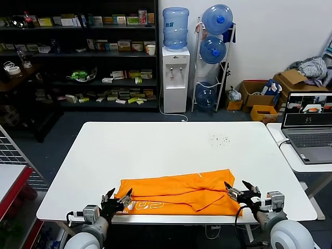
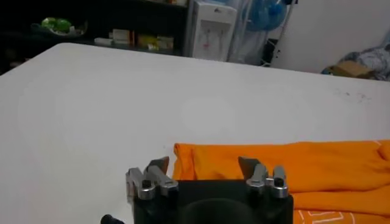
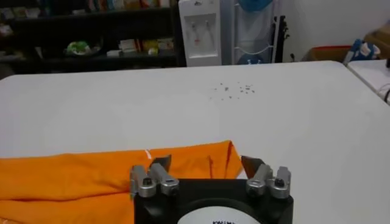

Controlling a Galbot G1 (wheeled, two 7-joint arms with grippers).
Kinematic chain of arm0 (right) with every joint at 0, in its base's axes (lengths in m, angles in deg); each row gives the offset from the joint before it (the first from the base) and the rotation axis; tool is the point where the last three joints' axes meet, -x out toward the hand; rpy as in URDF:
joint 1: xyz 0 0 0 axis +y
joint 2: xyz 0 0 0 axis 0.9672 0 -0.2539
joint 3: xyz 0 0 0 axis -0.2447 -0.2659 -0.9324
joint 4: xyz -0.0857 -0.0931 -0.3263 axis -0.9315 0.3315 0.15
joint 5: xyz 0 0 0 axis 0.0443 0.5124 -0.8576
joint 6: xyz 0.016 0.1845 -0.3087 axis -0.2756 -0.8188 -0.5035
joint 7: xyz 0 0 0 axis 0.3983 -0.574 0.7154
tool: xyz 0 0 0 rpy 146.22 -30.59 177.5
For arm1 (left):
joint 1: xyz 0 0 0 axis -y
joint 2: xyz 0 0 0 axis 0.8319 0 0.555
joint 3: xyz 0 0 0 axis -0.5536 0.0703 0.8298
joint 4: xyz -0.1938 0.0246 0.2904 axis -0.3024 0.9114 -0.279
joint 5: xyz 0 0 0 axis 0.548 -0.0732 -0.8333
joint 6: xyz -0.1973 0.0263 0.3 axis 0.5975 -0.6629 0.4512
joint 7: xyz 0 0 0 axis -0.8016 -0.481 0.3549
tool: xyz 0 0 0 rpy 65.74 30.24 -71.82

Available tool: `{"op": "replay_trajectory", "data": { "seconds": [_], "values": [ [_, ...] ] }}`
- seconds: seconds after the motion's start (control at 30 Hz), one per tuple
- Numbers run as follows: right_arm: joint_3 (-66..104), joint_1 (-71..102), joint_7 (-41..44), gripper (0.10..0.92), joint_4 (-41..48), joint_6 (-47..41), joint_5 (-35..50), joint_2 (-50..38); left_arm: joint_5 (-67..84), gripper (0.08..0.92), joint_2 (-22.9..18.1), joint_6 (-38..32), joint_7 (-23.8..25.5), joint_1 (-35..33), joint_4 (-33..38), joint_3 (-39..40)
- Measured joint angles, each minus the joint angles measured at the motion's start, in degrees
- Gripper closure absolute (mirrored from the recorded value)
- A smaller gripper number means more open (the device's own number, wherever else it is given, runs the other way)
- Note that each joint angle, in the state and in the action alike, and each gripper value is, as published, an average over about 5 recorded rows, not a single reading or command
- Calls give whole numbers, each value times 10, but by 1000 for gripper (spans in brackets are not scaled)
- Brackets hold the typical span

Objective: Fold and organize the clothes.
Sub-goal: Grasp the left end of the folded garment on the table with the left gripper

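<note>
Presently the left pincer (image 1: 120,196) stands spread, holding nothing, low over the near left corner of the orange T-shirt (image 1: 181,193). The right pincer (image 1: 238,188) is likewise spread and empty, at the garment's near right corner. The T-shirt lies partly folded into a long band along the near edge of the white surface (image 1: 171,148), white lettering showing at its front left, a crumpled flap toward the right.

Judgement: the step in hand appears to be a two-corner grasp for the next fold. To do it well, each pincer should close on both cloth layers at its corner. The corners should then rise evenly and the cloth stay taut, lest the loose right flap bunch.
</note>
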Motion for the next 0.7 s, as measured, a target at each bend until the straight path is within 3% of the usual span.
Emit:
{"op": "replay_trajectory", "data": {
  "seconds": [0.27,0.7],
  "values": [
    [11,16,0,203,-9,1,-4,4,-11,203,-24,-7,0,-2,-19,2],
    [19,26,0,203,-14,3,-5,5,-23,567,-40,-10,-9,-9,-39,5]
  ]
}}
